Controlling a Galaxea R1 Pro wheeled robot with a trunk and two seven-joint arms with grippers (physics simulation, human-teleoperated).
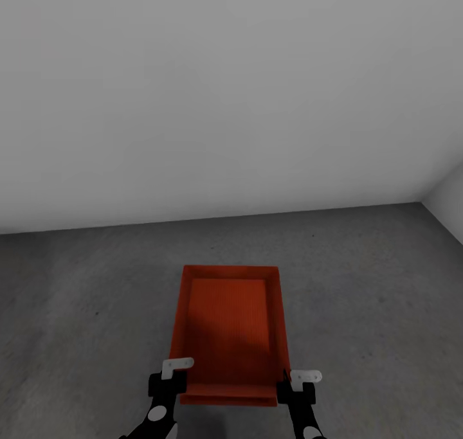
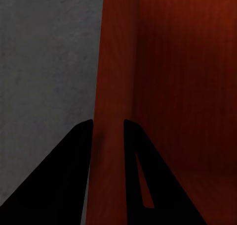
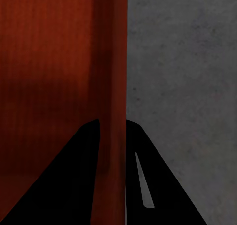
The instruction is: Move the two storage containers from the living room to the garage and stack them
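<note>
One red-orange storage container [image 1: 228,323], open-topped, lies lengthwise in front of me over the garage's dark grey floor [image 1: 77,297]. A second red edge shows just under its near rim; I cannot tell whether that is another container. My left gripper [image 1: 168,378] is shut on the container's left wall near the near corner, and my right gripper [image 1: 297,384] is shut on the right wall. In the left wrist view the gripper [image 2: 107,131] straddles the thin wall of the container [image 2: 187,86]. The right wrist view shows the gripper [image 3: 112,131] doing the same on the container [image 3: 49,62]. Whether it rests on the floor I cannot tell.
A plain white wall [image 1: 225,92] stands a little beyond the container. A side wall [image 1: 450,201] meets it at the far right corner. Bare concrete floor [image 3: 182,86] spreads to both sides of the container.
</note>
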